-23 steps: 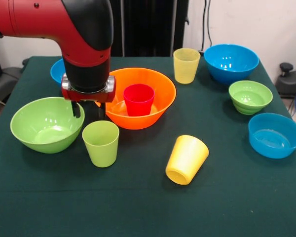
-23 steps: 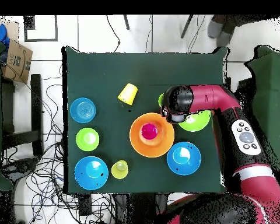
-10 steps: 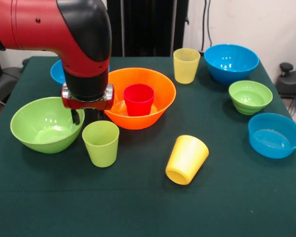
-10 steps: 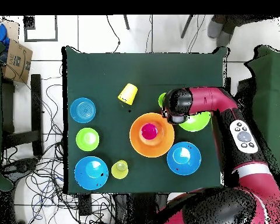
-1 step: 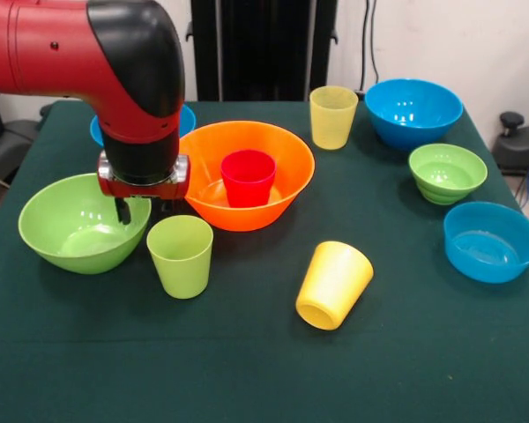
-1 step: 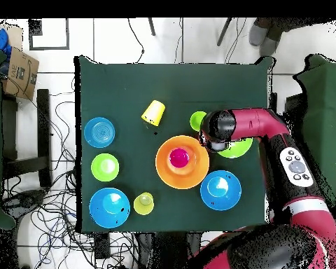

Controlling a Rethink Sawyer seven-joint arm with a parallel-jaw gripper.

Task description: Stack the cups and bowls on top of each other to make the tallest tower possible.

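The gripper [image 5: 134, 210] has shifted over the large green bowl's [image 5: 81, 222] rim, likely targeting it; it's wide open.

Glossy plastic orange bowl [image 5: 282, 159] on matt green cloth [image 5: 247, 370]

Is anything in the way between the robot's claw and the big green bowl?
Nothing visible. The gripper hangs right at the big green bowl's rim, on the side facing the orange bowl. The lime green cup stands beside it, not between.
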